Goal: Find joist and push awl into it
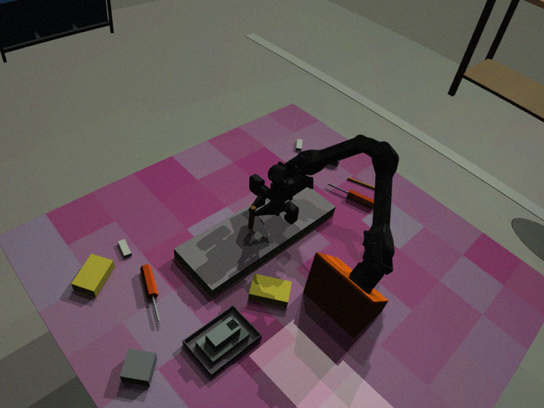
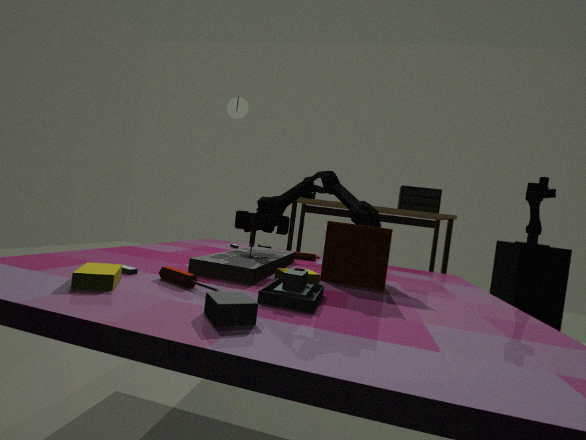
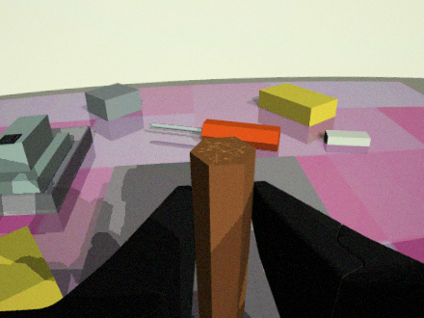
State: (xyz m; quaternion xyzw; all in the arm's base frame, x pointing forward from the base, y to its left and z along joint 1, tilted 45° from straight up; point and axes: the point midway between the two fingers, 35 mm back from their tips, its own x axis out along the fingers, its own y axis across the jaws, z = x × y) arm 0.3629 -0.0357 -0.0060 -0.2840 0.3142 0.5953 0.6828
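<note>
My gripper (image 1: 259, 209) (image 2: 253, 226) (image 3: 222, 197) is shut on the awl (image 1: 251, 217) (image 2: 252, 235) (image 3: 222, 230). The awl has a brown hexagonal handle and stands upright, tip down. It hangs over the middle of the grey floor panel (image 1: 206, 267) (image 2: 220, 268) (image 3: 283, 172), with its tip at or just above the top face; I cannot tell whether it touches. The grey stud finder (image 1: 221, 336) (image 2: 295, 279) (image 3: 29, 140) lies in the dark tray (image 1: 193, 346) (image 2: 288, 300) (image 3: 80, 153) in front of the panel.
Yellow blocks (image 1: 93, 274) (image 1: 270, 288) lie left of and in front of the panel. An orange screwdriver (image 1: 149, 281) (image 3: 241, 134), a grey block (image 1: 138, 365) and a small white block (image 1: 124, 248) are nearby. The arm's orange base box (image 1: 342, 294) stands to the right. Another screwdriver (image 1: 360, 197) lies behind.
</note>
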